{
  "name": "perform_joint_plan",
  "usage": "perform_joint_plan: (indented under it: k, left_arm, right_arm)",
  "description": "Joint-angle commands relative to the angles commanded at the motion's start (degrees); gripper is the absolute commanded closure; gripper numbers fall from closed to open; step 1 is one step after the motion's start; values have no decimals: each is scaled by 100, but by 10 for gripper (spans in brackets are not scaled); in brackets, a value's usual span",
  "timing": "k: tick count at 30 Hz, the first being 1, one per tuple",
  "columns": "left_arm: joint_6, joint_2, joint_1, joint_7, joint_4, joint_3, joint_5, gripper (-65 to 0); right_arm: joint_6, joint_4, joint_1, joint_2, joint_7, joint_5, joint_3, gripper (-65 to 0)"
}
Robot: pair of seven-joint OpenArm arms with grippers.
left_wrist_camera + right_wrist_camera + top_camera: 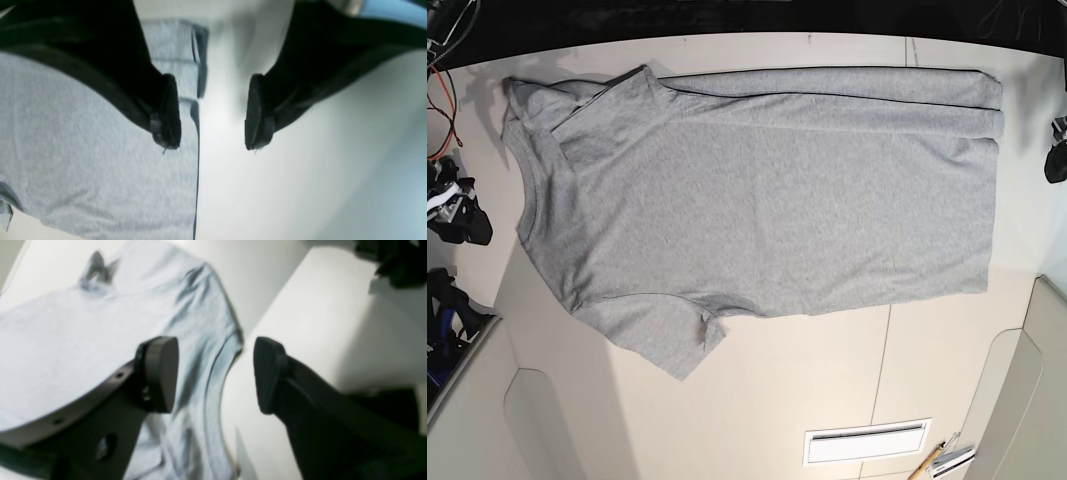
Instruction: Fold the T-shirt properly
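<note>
T-shirt (767, 190) lies flat on the desk (827, 380) — both hands, left (213, 113) and right (215, 373), gape wide, empty; pinch hem and collar edges squarely.

Left claw (213, 113) is hanging wide apart, both dark pads (166, 113) facing each other with nothing between them. Right claw (215, 375) is gaping too, its ribbed fingertips (267, 373) parted and gripping nothing. In the base view, both arms are sitting at the frame's edges.
</note>
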Motion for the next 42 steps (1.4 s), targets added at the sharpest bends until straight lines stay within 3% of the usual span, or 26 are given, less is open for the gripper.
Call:
perform_joint_plan:
  k: [7, 10, 13, 18, 21, 25, 35, 42]
  left_arm:
    - [0, -166, -922, -428, -564, 879, 721, -347]
    - [0, -177, -1534, -588, -1390, 1331, 966, -350]
    - [0, -293, -2286, -811, -2396, 1727, 1165, -416]
    - [0, -435, -3497, -1014, -3936, 2291, 1259, -423]
    - [0, -433, -4006, -1460, -4664, 2664, 1582, -423]
    - [0, -415, -4415, -1705, -5353, 2931, 1637, -423]
    - [0, 81, -4544, -1606, -5504, 2942, 1655, -423]
    - [0, 302, -4546, -1631, -5504, 2942, 1650, -423]
  right_arm:
    - [-140, -1346, 1331, -2, 811, -909, -857, -356]
    - [-138, -2378, 1952, -2, 1069, -1167, -1106, -356]
    - [-133, -3344, 2441, -15, 1469, -1414, -1394, -356]
    - [-118, -4288, 2702, -17, 2046, -1753, -1856, -356]
    - [-118, -4450, 2699, -55, 2129, -1775, -1985, -356]
    - [-116, -4457, 2699, -232, 2131, -2002, -1985, -356]
    - [-48, -4457, 2706, -739, 2157, -2002, -1985, -356]
    - [17, -4457, 2717, -776, 2173, -2002, -1985, -356]
